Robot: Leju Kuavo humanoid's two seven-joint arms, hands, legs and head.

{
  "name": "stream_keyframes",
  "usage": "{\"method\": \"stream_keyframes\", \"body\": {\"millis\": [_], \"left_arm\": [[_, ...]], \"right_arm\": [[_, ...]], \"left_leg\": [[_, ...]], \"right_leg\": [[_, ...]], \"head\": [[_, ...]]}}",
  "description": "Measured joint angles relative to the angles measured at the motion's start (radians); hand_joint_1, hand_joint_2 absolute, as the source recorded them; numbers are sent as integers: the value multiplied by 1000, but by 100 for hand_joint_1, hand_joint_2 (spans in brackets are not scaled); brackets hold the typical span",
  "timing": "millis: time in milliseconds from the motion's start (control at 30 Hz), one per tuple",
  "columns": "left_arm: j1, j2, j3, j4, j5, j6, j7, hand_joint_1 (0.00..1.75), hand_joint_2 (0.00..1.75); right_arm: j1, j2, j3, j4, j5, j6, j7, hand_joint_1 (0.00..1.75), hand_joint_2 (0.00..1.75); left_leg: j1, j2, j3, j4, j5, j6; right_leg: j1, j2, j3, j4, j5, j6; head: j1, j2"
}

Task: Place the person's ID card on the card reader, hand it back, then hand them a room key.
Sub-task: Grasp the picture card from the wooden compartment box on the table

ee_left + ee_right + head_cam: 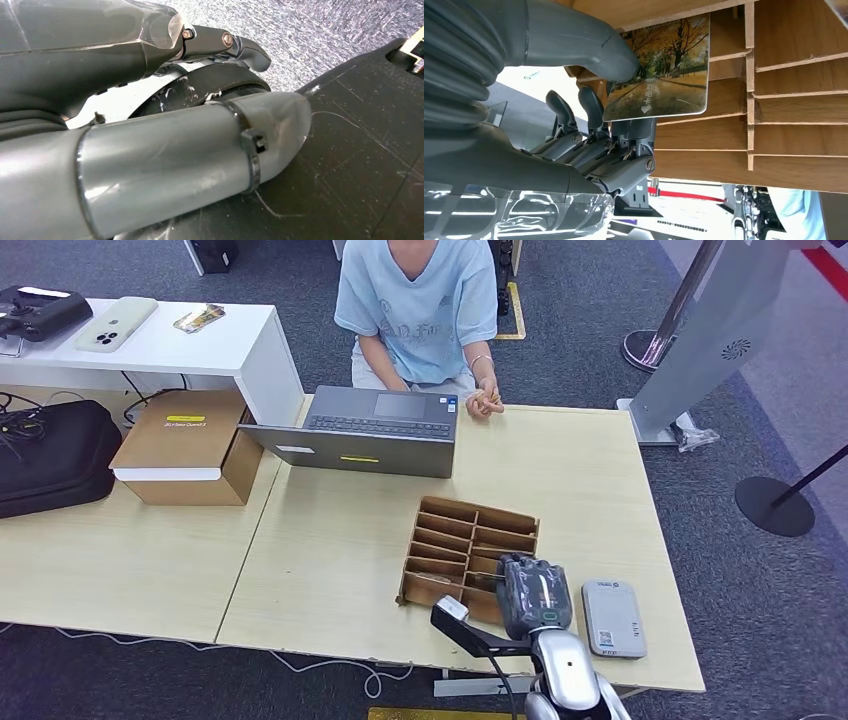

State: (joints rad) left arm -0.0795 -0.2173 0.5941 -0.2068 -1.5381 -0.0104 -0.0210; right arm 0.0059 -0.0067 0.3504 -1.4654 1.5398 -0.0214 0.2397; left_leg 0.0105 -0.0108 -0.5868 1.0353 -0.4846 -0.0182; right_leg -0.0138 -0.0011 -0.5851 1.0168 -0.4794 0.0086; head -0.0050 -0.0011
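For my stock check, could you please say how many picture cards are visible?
2: one card held by the right hand at the wooden rack; another on the white desk beside the phone. More may hide in the rack.

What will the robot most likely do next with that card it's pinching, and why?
Probably lift the card out of the wooden organizer and carry it toward the person. The right hand already pinches it between thumb and fingers at the organizer's near slots, and the person's hand waits at the far table edge.
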Motion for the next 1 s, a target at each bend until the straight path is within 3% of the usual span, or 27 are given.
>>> {"method": "stream_keyframes", "body": {"millis": [467,767,1000], "left_arm": [[0,-3,0,0,2,2,0,0,0],[1,-5,0,0,1,2,0,0,0],[1,-6,-9,0,1,2,0,0,0]], "right_arm": [[0,2,1,4,-26,-23,-29,147,175],[7,3,-2,-26,-130,-37,-79,145,175],[36,3,-14,-81,-154,-42,-88,151,175]], "left_leg": [[0,0,0,0,0,0],[0,0,0,0,0,0],[0,0,0,0,0,0]], "right_leg": [[0,0,0,0,0,0],[0,0,0,0,0,0],[0,0,0,0,0,0]], "head": [[0,0],[0,0],[0,0]]}}
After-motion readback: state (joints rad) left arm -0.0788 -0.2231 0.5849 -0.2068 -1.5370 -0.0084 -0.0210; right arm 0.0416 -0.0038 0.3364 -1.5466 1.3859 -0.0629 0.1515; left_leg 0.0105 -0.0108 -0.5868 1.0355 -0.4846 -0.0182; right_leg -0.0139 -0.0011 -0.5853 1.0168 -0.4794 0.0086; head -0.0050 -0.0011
